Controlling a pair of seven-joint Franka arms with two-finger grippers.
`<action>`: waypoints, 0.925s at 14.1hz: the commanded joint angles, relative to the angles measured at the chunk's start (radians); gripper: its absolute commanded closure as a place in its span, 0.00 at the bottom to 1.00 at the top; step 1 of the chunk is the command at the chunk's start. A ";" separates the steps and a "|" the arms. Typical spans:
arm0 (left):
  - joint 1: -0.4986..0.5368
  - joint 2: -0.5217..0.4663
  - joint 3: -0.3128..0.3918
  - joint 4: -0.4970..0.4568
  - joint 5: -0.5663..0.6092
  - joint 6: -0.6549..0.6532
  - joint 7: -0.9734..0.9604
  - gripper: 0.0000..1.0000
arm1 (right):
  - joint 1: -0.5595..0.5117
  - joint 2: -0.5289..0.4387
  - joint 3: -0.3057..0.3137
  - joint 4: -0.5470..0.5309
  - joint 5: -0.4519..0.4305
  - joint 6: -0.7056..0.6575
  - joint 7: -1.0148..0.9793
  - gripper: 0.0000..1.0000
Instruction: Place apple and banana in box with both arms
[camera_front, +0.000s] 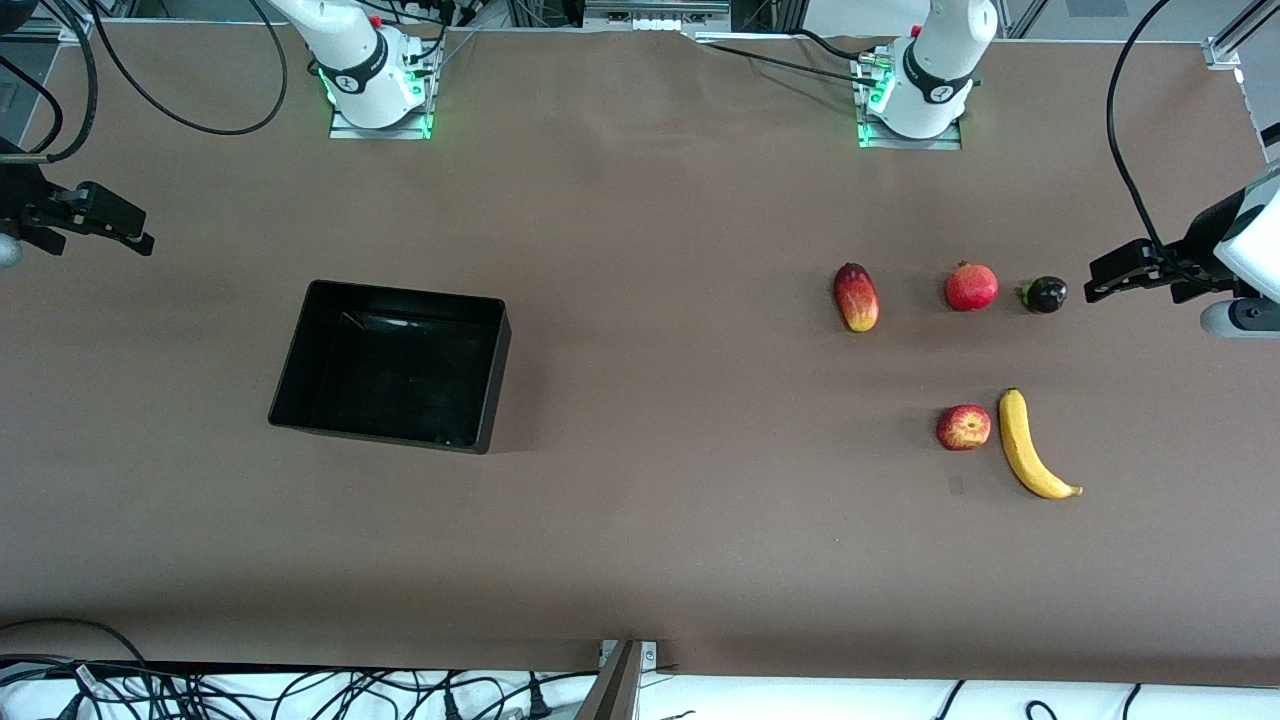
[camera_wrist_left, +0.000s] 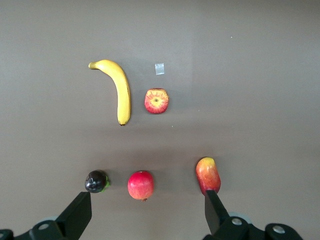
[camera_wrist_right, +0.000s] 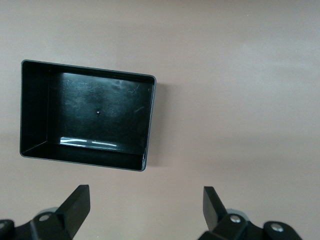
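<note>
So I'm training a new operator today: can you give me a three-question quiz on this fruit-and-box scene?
1. True or false: the box already holds fruit.
2. Which fruit lies beside the banana?
A. the mango
B. the apple
C. the pomegranate
3. Fill in: the left gripper hangs with open fingers beside the small dark ____, while the right gripper, also open, waits at the right arm's end of the table.

Key: 1 false, the box is empty. 2 B. 3 fruit.
</note>
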 joint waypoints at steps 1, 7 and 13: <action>0.001 -0.001 -0.002 0.004 -0.011 0.005 -0.004 0.00 | -0.012 -0.016 0.014 -0.016 -0.015 0.010 -0.006 0.00; 0.001 -0.001 -0.003 0.004 -0.009 0.005 -0.007 0.00 | -0.014 -0.010 0.013 -0.012 -0.013 0.012 -0.011 0.00; 0.001 0.004 -0.002 0.004 -0.009 0.006 -0.007 0.00 | -0.012 -0.001 0.014 -0.013 -0.015 -0.006 -0.012 0.00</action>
